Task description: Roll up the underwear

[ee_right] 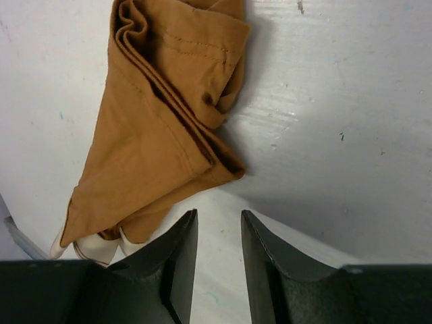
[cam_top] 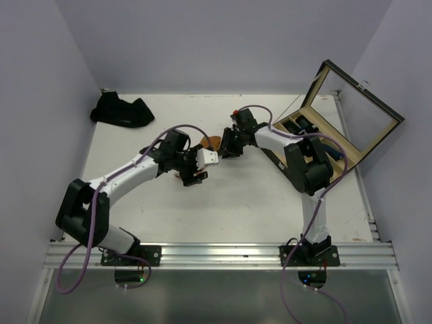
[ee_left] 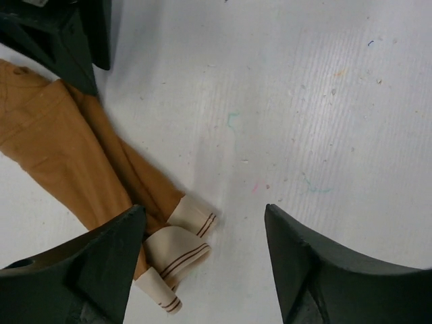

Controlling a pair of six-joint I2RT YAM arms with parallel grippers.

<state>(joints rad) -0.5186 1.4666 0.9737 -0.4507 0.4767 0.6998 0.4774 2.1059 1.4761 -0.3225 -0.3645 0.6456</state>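
Rust-orange soft cloth underwear (ee_right: pixel 162 121) with a cream band lies folded into a thin strip, flat on the white desk (ee_left: pixel 304 101). I think that is so it can roll up from one end. The left claw (ee_left: pixel 204 214) is wide open and holds nothing. The right claw (ee_right: pixel 218 219) is open a little, just beside the cloth.
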